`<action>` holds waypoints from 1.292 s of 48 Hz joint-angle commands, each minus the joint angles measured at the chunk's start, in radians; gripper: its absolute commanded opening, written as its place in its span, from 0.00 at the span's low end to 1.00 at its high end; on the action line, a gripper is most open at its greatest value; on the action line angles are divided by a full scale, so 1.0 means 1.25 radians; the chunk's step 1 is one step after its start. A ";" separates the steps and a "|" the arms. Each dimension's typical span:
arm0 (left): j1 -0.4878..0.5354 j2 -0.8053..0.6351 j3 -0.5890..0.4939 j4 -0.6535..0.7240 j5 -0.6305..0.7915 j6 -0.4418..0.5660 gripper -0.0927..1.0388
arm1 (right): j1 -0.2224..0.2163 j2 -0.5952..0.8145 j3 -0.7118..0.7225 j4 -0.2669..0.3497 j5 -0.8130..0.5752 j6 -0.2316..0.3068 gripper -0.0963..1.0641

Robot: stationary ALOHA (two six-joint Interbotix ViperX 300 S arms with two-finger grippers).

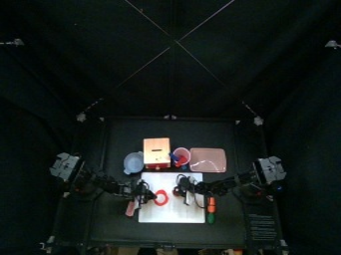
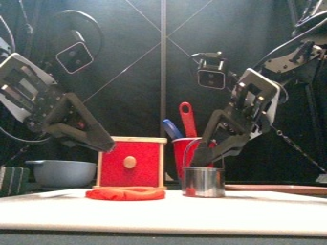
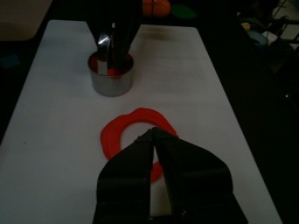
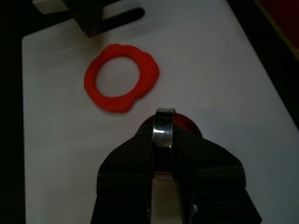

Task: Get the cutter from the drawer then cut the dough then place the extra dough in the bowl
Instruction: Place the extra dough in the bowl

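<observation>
A red dough ring lies flat on the white cutting board. Right of it stands the round metal cutter, with red dough showing inside its rim. My right gripper comes down from above and is shut on the cutter's top. My left gripper hangs shut just above the near side of the ring, with nothing visible between its jaws.
Behind the board stand the wooden box with its red drawer front, the blue-grey bowl to its left, the red cup with toy knives and the pink tray. An orange toy food lies on the table just right of the board.
</observation>
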 commanded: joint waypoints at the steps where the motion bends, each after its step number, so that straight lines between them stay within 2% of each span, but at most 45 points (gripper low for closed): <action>1: 0.026 0.004 -0.027 0.000 0.017 0.001 0.58 | -0.005 -0.033 -0.006 -0.022 0.012 -0.001 0.59; 11: 0.071 0.011 -0.064 0.002 0.113 0.002 0.76 | -0.006 -0.052 -0.022 -0.058 0.023 -0.001 0.69; 16: 0.085 0.015 -0.075 0.011 0.146 0.002 0.80 | -0.006 -0.070 -0.029 -0.076 0.023 -0.001 0.71; 27: 0.110 0.061 -0.119 0.022 0.229 0.004 0.79 | -0.006 -0.151 -0.015 -0.120 0.023 -0.001 0.71; 35: 0.121 0.086 -0.142 0.033 0.261 0.004 0.78 | -0.006 -0.182 0.009 -0.124 0.021 -0.001 0.71; 39: 0.121 0.091 -0.142 0.036 0.266 0.004 0.73 | -0.009 -0.188 0.017 -0.124 0.020 -0.001 0.71; 44: 0.121 0.091 -0.142 0.039 0.270 0.004 0.61 | -0.012 -0.188 0.022 -0.123 0.018 -0.001 0.71; 47: 0.123 0.086 -0.139 0.040 0.270 0.002 0.58 | -0.016 -0.188 0.025 -0.123 0.018 -0.001 0.71; 52: 0.129 0.026 -0.108 0.040 0.281 0.004 0.58 | -0.025 -0.188 0.031 -0.121 0.018 -0.001 0.71; 62: 0.150 -0.259 0.026 0.067 0.319 0.009 0.58 | -0.042 -0.189 0.038 -0.119 0.018 0.000 0.71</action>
